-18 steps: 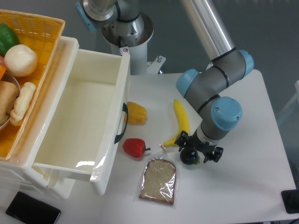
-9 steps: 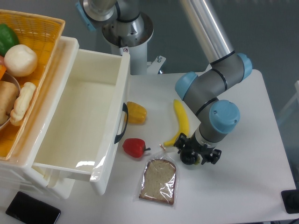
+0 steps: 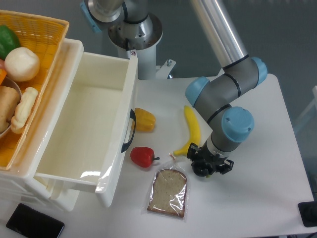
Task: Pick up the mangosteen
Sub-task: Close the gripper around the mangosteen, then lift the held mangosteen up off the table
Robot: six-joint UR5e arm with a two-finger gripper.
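The white table [image 3: 257, 198] carries everything here, with my arm [image 3: 225, 94] reaching down over its right half. On the left stands an open white drawer [image 3: 84, 124], and beyond that a yellow wicker basket [image 3: 47, 37] holding vegetables. In front of the drawer lie a bagged slice of bread [image 3: 168, 192], a banana [image 3: 192, 130], a yellow pepper [image 3: 144, 119] and a red bell pepper [image 3: 142, 156]. A black phone [image 3: 34, 227] sits at the near left corner.

My gripper [image 3: 208, 166] points straight down just right of the bread and at the banana's lower tip. The mangosteen [image 3: 200, 169] sits on the table directly beneath it, a small dark glossy round shape lying between my jaws, which stand on either side of it. From this overhead angle my wrist covers much of the fruit, and I cannot tell whether the jaws are actually pressing on it or merely flanking it.
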